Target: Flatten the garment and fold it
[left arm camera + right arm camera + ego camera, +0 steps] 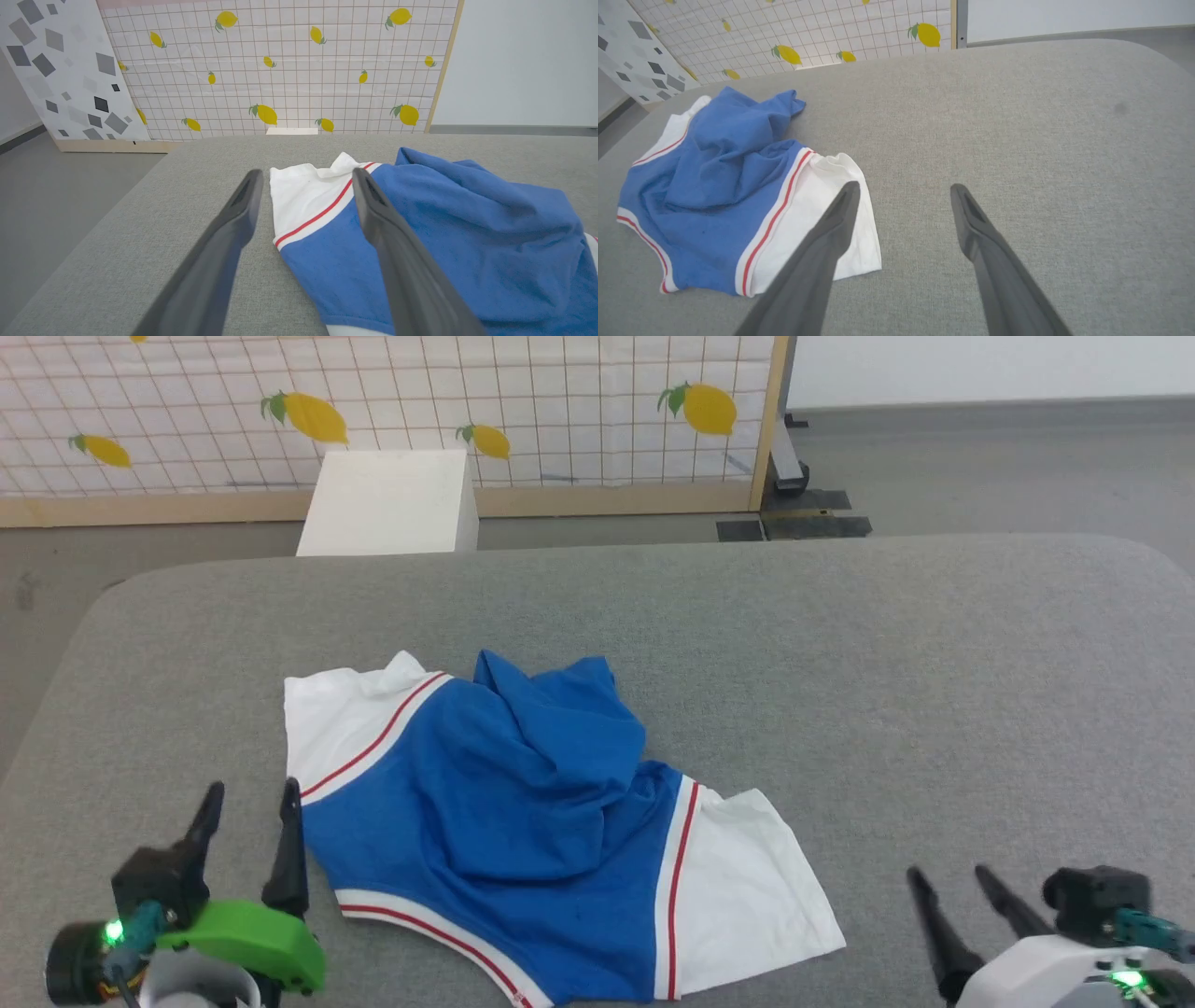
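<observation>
I see the garment (523,803) bunched on the table (840,644). My left gripper (254,787) sits spread at its left edge. My right gripper (947,872) is spread too, off to its right.

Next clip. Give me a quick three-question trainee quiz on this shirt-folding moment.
1. True or false: the shirt lies flat and smooth on the grey table.
2. The left gripper has its fingers: A) shut on cloth, B) open and empty, C) shut and empty.
3. What colour is the thin stripe beside each white sleeve?
Key: 1 false, its blue middle is bunched up. 2 B. 3 red.
</observation>
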Robot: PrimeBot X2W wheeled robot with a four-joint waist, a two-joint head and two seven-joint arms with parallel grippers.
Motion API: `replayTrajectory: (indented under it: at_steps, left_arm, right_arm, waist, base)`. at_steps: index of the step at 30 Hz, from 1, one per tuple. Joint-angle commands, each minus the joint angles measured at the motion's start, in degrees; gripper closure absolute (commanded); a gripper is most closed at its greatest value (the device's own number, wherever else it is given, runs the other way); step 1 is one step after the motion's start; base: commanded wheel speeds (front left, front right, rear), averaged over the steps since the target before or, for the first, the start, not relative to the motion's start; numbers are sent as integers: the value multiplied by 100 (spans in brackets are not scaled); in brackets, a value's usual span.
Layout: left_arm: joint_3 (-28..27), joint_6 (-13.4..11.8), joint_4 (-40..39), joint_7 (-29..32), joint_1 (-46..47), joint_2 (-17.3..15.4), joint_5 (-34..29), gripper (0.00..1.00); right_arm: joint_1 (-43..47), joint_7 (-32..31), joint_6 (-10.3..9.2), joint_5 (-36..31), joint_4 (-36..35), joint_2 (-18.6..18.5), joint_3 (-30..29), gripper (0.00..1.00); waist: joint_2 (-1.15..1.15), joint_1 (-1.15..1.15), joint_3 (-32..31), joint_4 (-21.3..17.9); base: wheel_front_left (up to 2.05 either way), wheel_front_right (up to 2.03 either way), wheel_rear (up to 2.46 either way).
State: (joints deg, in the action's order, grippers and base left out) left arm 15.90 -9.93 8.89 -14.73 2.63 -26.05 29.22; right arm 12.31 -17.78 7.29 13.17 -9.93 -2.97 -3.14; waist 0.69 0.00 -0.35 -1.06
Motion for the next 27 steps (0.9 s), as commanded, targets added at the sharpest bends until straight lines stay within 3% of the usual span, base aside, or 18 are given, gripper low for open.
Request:
replayTrajectory:
  at_steps: [1,7,15,27]
  left_arm:
    - [5,-54,-143,-26,-172,47,-78,0]
    - [70,-167,-558,-24,-426,138,-103,0]
    - [141,-245,-842,-18,-274,246,-182,0]
    - [186,-238,-974,-23,12,395,-282,0]
  right_arm:
    - [61,-174,20,-68,72,9,61,0]
    - [-198,-856,20,-32,647,-258,251,0]
    - [-1005,-1283,20,297,1795,-789,886,0]
    - [-1867,-1873,20,824,3327,-1038,2029,0]
  waist:
    - [-69,0,-48,75]
    - [-69,0,6,242]
    - [-69,0,221,557]
    - [-69,0,567,796]
  base:
    - [0,0,0]
    - [0,0,0]
    - [0,0,0]
    - [0,0,0]
